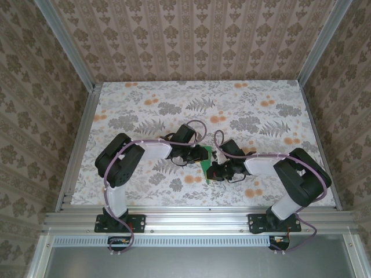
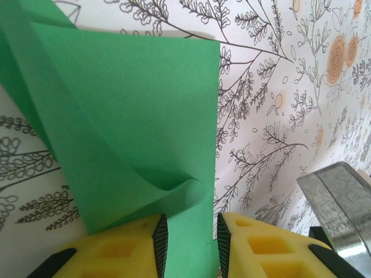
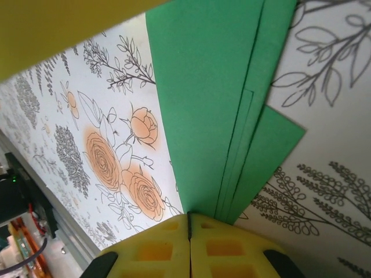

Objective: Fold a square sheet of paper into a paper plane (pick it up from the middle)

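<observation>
Pressing on the stacked layers of the part-folded square sheet of paper (image 3: 203, 104) at the near middle of the table (image 1: 145, 104), right gripper (image 3: 189, 221) sits clamped tight, likely anchoring the folds, while left gripper (image 2: 192, 231) straddles a buckled flap, jaws apart, seemingly ready to crease it.

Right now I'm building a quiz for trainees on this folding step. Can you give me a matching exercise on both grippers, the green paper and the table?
Things:
1. left gripper
2. right gripper
3. green paper
4. table

States:
A. printed with flowers and ferns
B. pads pressed together
C. folded into overlapping layers
D. fingers apart, paper between them

Pairs: 1-D, 2-B, 3-C, 4-A
</observation>
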